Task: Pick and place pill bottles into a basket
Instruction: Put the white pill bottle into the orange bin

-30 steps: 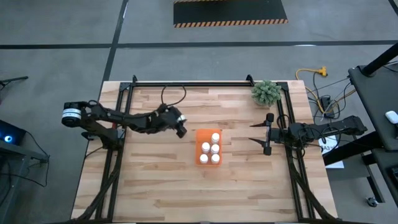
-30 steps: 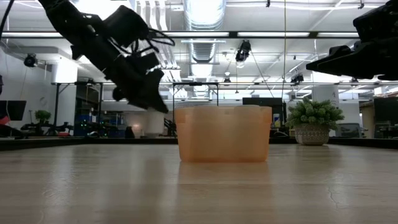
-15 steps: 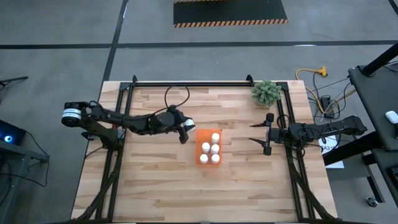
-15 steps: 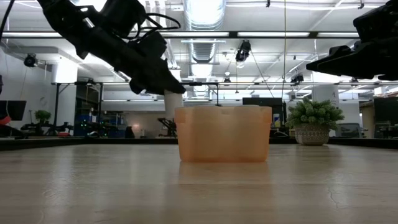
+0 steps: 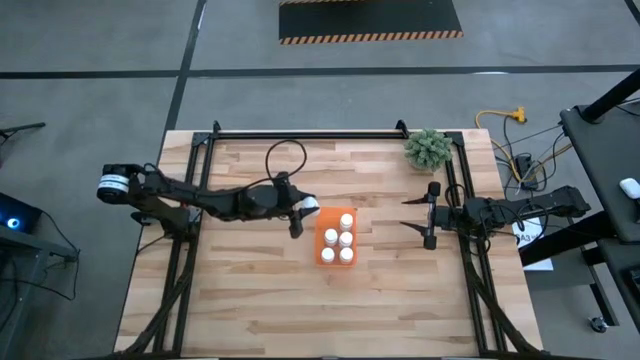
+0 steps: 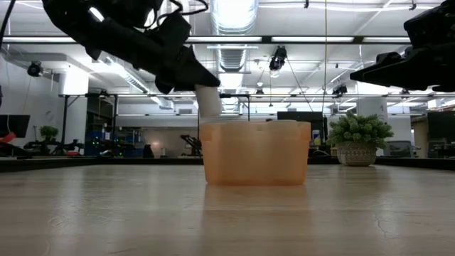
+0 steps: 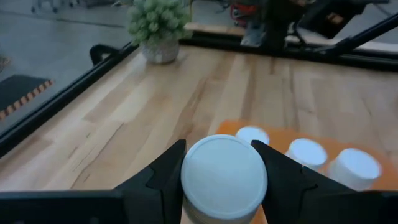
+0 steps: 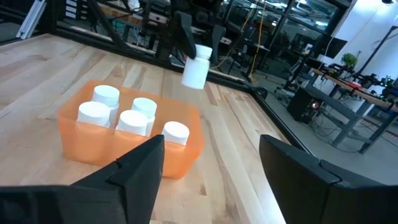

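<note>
1. The left hand is clamped on a white pill bottle, carrying it in the air just beside the far-left corner of the orange basket, above rim height in the low view

2. The held bottle's long axis is tilted, not upright; in the right wrist view it leans, cap uppermost

3. Five bottles already stand in the basket; the free slot looks to be that far-left corner, just beside the left hand toward the bench's middle

4. My judgement: the coming move is a short shift over that slot, righting the bottle, then lowering it

5. The right hand waits with its fingers apart near the bench's right edge, well apart from the basket; the left arm is far nearer
</note>
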### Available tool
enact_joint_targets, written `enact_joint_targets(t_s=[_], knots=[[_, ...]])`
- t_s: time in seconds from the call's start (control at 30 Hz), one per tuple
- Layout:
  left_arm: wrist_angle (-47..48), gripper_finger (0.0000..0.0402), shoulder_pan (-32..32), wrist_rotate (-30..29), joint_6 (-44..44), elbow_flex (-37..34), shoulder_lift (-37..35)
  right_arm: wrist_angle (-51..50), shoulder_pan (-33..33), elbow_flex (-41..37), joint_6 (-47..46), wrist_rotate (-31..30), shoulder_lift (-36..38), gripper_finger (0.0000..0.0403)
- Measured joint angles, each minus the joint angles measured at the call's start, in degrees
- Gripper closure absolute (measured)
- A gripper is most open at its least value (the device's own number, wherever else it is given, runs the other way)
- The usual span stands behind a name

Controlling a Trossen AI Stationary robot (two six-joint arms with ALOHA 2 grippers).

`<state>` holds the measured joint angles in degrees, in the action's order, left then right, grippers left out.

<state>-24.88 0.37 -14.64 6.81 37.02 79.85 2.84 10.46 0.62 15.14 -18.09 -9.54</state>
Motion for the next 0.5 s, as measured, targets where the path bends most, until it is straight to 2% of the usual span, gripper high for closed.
enact_joint_targets(t_s=[0.5], knots=[[-0.4,0.026,-2.1,0.0,-1.6,1.3,0.0,0.0,0.0,0.0,-0.1,0.0,0.0,0.0152]])
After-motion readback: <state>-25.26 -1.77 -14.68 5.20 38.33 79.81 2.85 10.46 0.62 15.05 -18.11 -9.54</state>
